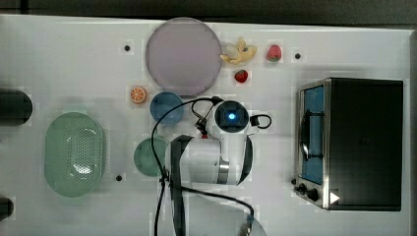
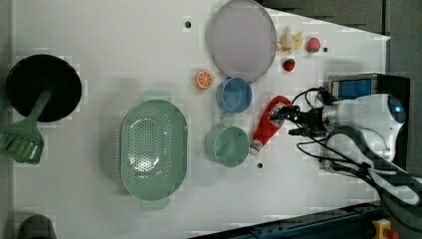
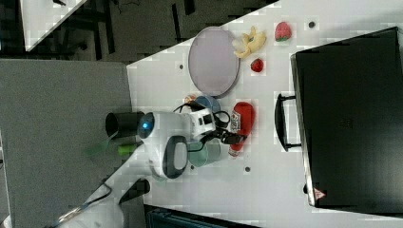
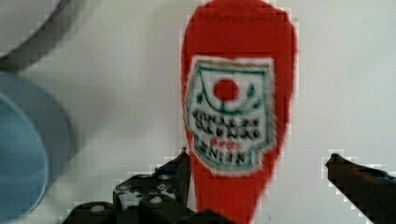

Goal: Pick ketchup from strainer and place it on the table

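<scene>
White tabletop (image 2: 99, 30) is carrying everything in this scene, and the ketchup (image 2: 267, 124) is lying on its side on it, well apart from the strainer (image 2: 153, 149), which is sitting with nothing inside. In the left view, the bottle is resting just beside the green bowl (image 2: 227, 144) and close to the blue bowl (image 2: 234, 94), which is sitting near the bottle's red base. The gripper (image 4: 257, 161) is hovering over the bottle with its fingers spread wider than the body (one dark fingertip (image 4: 183, 161) close against the red plastic, the other standing clear), so it is gripping nothing. Beyond the bottle from the strainer, the black oven (image 1: 364, 142) is standing.
</scene>
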You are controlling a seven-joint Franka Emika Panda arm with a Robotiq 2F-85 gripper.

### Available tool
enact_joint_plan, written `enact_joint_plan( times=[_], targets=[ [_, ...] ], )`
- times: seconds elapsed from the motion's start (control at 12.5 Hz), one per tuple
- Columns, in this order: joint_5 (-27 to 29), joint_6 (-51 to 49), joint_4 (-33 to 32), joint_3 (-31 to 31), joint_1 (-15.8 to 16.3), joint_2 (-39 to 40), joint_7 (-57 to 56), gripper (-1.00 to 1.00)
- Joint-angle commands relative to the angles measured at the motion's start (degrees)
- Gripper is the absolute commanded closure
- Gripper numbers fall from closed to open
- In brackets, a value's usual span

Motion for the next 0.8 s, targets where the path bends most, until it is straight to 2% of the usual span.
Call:
enact_joint_plan(
  times=[0.08, 0.48, 0.64, 0.8],
  targets=[
    [0.2, -7.6, 7.8, -0.5, -0.1, -12.2, -0.6, -1.0],
    [0.2, -32.4, 23.2, -0.5, -0.1, -18.9, 15.4, -1.0],
    [0.2, -42.5, 29.8, -0.2, -0.1, -19.3, 17.0, -1.0],
    [-0.2, -47.5, 35.3, -0.2, -0.1, -19.2, 17.0, -1.0]
  ],
)
